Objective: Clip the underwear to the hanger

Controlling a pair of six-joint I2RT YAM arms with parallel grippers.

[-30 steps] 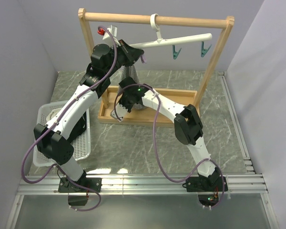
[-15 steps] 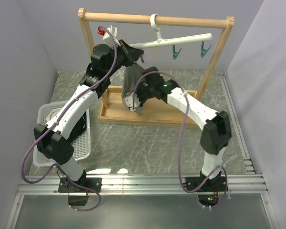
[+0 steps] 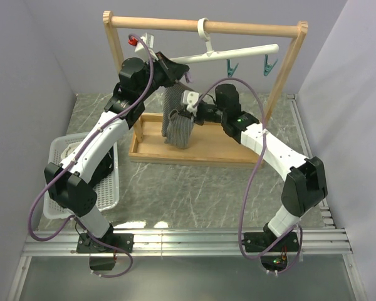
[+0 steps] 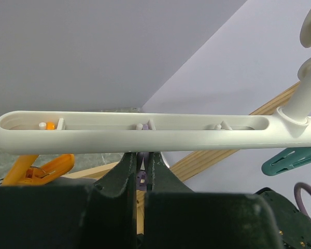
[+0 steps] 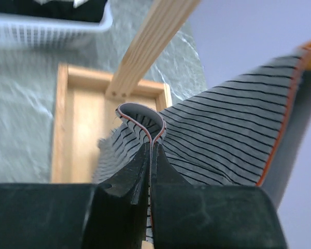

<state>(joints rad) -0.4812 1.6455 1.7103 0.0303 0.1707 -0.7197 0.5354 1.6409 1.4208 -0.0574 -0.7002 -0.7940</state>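
Progress: your right tool (image 5: 150, 149) pinches underwear (image 5: 233, 140) fold | left tool (image 4: 141, 158) narrow, squeezing purple clip (image 4: 140, 180) under hanger (image 4: 145, 136) | clipping not yet done

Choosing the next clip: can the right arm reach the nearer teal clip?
Probably yes: that teal clip hangs free, nothing between, though the right arm has its jaws shut on the underwear.

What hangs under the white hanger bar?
Orange clip, two teal clips, striped underwear. The left pincer covers most of the purple clip; whether it grips the cloth is hidden.
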